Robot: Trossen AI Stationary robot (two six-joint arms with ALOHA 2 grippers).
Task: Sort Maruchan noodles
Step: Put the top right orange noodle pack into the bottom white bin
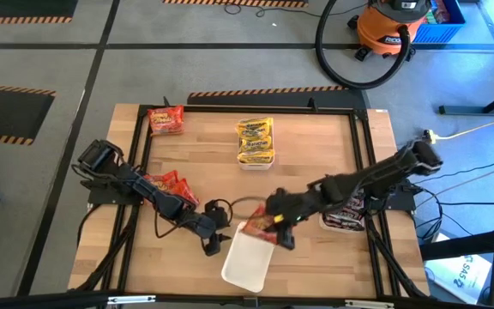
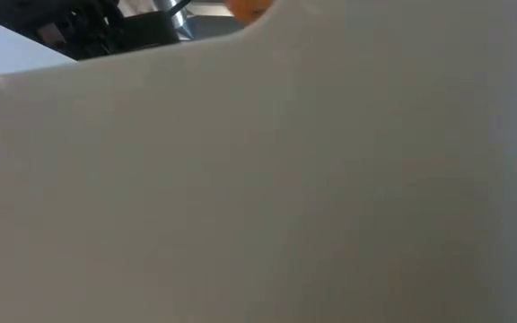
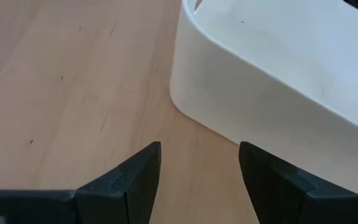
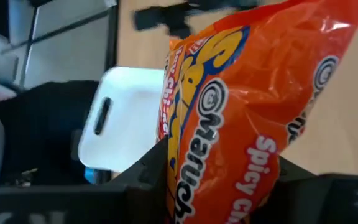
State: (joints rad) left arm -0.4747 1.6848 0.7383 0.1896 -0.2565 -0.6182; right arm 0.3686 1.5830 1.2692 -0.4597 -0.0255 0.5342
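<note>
Red Maruchan packets (image 1: 166,119) are seen at the table's far left corner and beside the left arm, yellow ones (image 1: 255,140) are stacked in a far tray, and dark ones (image 1: 344,215) lie at the right edge. The left gripper (image 1: 212,244) is held low with fingers (image 3: 135,180) spread and empty, just beside the white tray (image 1: 249,261). A glossy orange-red Spicy Chicken packet (image 4: 247,118) is pinched by the right gripper (image 1: 268,228) above that tray's far edge.

The worktop (image 1: 307,146) carries three white trays: an empty one (image 1: 249,259) at six o'clock, one (image 1: 256,159) at twelve with a stack of yellow packets (image 1: 255,138), at least three, and one (image 1: 343,223) at four with dark brown packets (image 1: 346,209), number unclear. Red packets lie in two loose groups: one or two (image 1: 165,119) at eleven, about three (image 1: 168,184) at nine. One more red packet (image 4: 241,118) sits in the right claw (image 1: 273,225).
</note>
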